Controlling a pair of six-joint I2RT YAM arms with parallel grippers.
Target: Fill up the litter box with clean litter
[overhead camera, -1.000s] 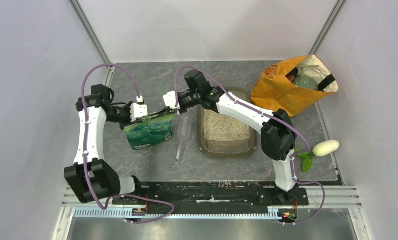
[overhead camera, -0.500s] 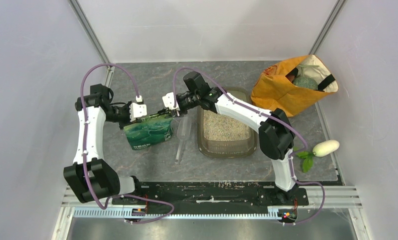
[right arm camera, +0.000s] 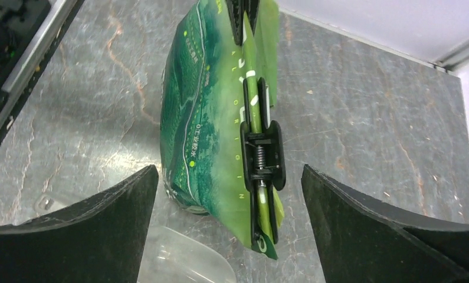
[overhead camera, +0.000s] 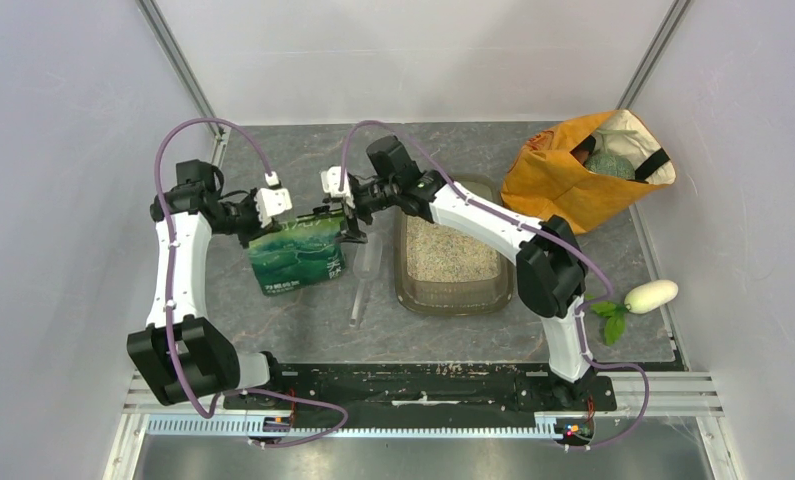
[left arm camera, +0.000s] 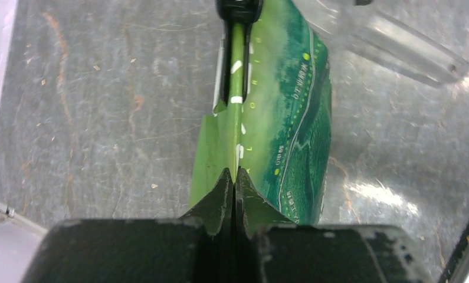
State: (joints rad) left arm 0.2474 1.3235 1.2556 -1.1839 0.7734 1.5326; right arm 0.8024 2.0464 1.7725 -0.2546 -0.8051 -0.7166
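Observation:
The litter box (overhead camera: 406, 288), a dark translucent tray, lies right of centre with pale clean litter (overhead camera: 451, 252) inside it. A glossy green pouch (overhead camera: 298, 258) stands left of it. My left gripper (overhead camera: 265, 230) is shut on the pouch's top edge (left arm camera: 234, 177) at one end. A black clip (right arm camera: 262, 158) pinches that same edge at the other end. My right gripper (right arm camera: 229, 172) stands open with the clip and the pouch corner between its fingers, which do not touch them. In the top view the right gripper (overhead camera: 348, 225) hangs over the pouch's right corner.
A clear plastic scoop (overhead camera: 364, 272) lies between the pouch and the tray, directly under my right gripper (right arm camera: 179, 259). An orange cloth bag (overhead camera: 563, 180) sits at the back right. A white vegetable with leaves (overhead camera: 650, 295) lies at the right edge.
My right gripper has opened and let go of the pouch's clipped corner. The left gripper has lifted and tilted the pouch slightly, still shut on it.

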